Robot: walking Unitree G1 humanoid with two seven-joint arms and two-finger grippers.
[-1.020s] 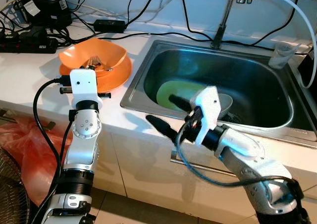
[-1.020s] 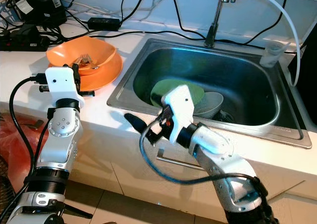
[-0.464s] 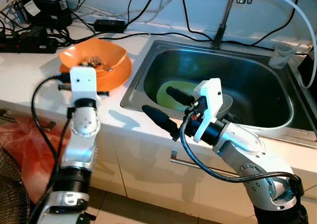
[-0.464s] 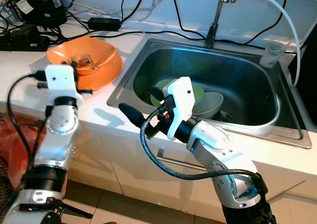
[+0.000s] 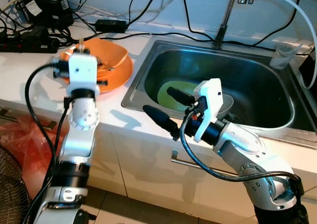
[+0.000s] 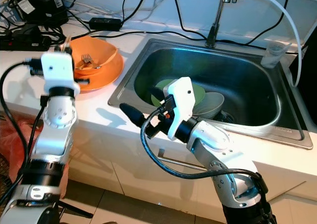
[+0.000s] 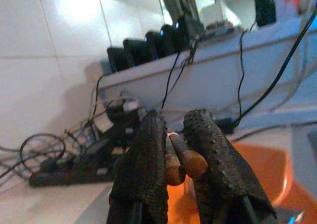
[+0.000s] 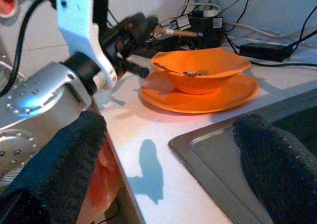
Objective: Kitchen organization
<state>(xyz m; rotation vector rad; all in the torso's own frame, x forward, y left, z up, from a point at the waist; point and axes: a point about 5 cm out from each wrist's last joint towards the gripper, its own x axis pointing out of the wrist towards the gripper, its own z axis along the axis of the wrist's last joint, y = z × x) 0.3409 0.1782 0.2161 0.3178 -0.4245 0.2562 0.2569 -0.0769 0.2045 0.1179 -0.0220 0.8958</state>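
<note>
The left gripper (image 7: 171, 159) has lifted since a moment ago, its jaws clamped on a pair of wooden chopsticks (image 7: 181, 159), just above the orange bowl (image 5: 106, 55) on the bench (image 5: 29, 70). The right gripper (image 5: 171, 107) stays at the sink (image 5: 257, 125) edge, jaws wide and empty. The chopsticks look ready for putting away.
</note>
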